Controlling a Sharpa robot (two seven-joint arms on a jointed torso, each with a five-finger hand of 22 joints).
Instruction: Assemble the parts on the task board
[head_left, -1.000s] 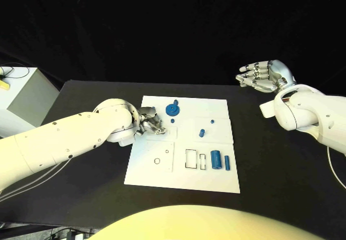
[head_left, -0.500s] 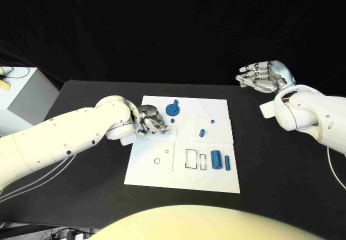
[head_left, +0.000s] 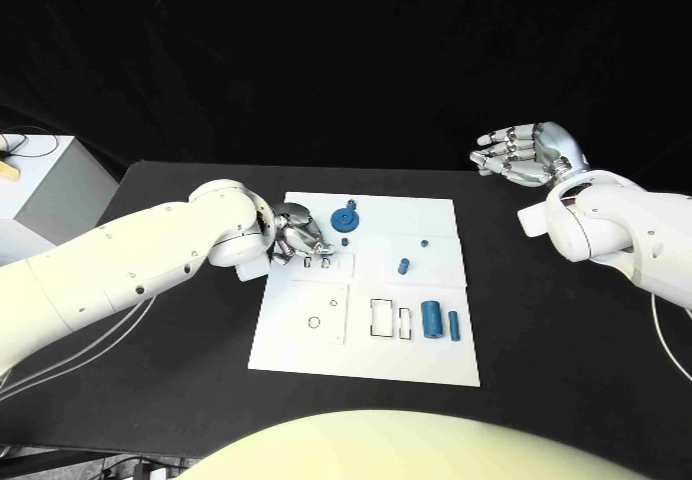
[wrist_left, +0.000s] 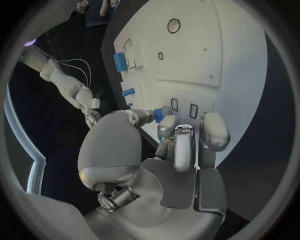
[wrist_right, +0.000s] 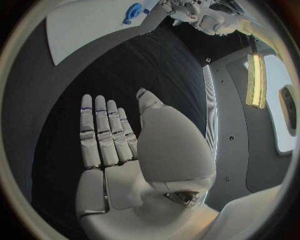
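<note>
The white task board (head_left: 433, 215) lies mid-table. On it are a blue gear (head_left: 345, 219), a small blue peg (head_left: 424, 241), a short blue piece (head_left: 404, 266) and two blue cylinders (head_left: 431, 320) beside an outlined slot. My left hand (head_left: 300, 238) hovers over the board's upper-left part, next to the gear, with its fingers curled down. In the left wrist view a bit of blue (wrist_left: 159, 114) shows between the thumb and a fingertip of my left hand (wrist_left: 178, 145); whether it is held I cannot tell. My right hand (head_left: 526, 155) is raised beyond the board's far right corner, fingers apart, holding nothing.
Two small empty slots (head_left: 319, 263) lie just below the left hand, also seen as empty slots (wrist_left: 183, 107) ahead of the fingers. A ring mark (head_left: 315, 322) is at the board's lower left. A white box (head_left: 36, 195) stands at the table's left edge.
My left hand has moved a little up the board, away from the two small slots and toward the gear. The right hand has stayed put.
</note>
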